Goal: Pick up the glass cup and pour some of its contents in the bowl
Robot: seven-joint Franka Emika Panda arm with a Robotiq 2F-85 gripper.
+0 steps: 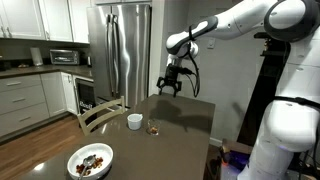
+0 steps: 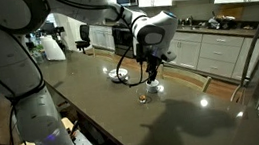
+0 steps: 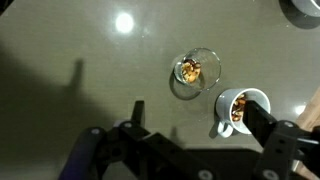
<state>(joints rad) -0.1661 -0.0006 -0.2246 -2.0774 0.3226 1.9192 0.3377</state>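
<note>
The glass cup (image 3: 195,70) is a small clear tumbler with brown bits inside. It stands upright on the dark table in both exterior views (image 1: 154,128) (image 2: 144,97). The wide white bowl (image 1: 90,160) with dark pieces sits near a table edge, also in an exterior view (image 2: 120,75). My gripper (image 1: 170,86) (image 2: 152,76) hangs above the table over the cups, open and empty. In the wrist view its fingers (image 3: 195,125) are spread, and the glass cup lies just beyond them.
A small opaque white cup (image 3: 240,108) (image 1: 134,121) with brown bits stands close beside the glass cup, partly under one finger in the wrist view. A wooden chair (image 1: 100,115) stands at the table edge. A steel fridge (image 1: 122,50) and kitchen counters are behind.
</note>
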